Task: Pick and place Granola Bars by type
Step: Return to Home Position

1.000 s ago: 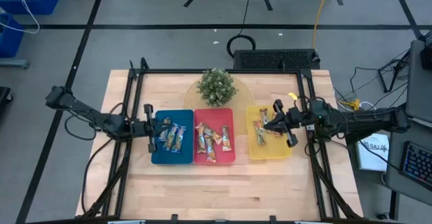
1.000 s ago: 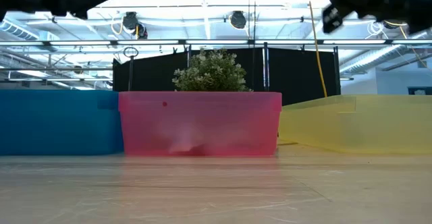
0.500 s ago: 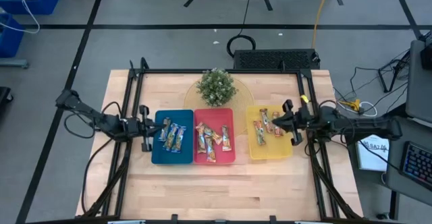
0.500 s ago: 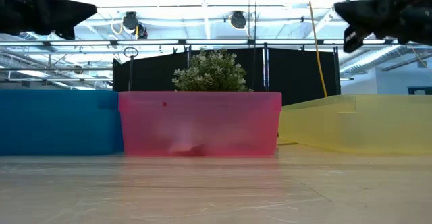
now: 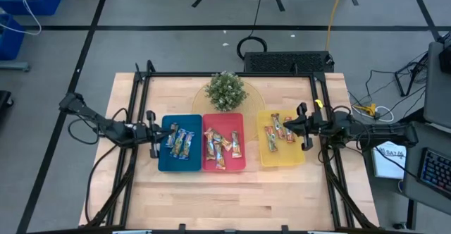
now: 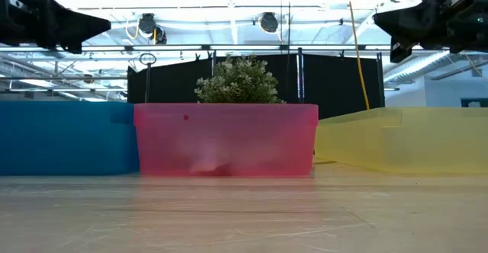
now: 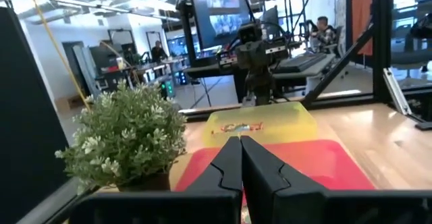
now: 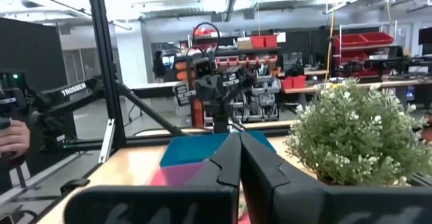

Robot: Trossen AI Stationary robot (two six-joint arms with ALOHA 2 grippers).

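Both arms have pulled back from the trays over the last sec. The right gripper [image 5: 301,127] was out over the flat yellow plastic tray [image 5: 282,158] a moment ago and now sits at that tray's right edge. The left gripper [image 5: 152,134] has slid back too, from over the flat blue plastic tray [image 5: 180,165] to just inside its left rim. Hardly any shift since half a sec ago, so they look about parked. Both claws are pressed together w/ nothing between the fingers, clear in each wrist view.

The small shiny wrapped granola bars [image 5: 221,145] all lie in trays: a bunch in the flat red plastic tray [image 5: 224,119] in the middle, a few in the blue, a few in the yellow. None loose on the light wooden table [image 5: 211,199] as far as I can see from above. The small green potted plant [image 5: 225,91] stands behind the red tray.

My read: sorting's done or v. near it, and this retreat is the arms heading home, not lining up another pick. Can't check wrapper types per tray at this range
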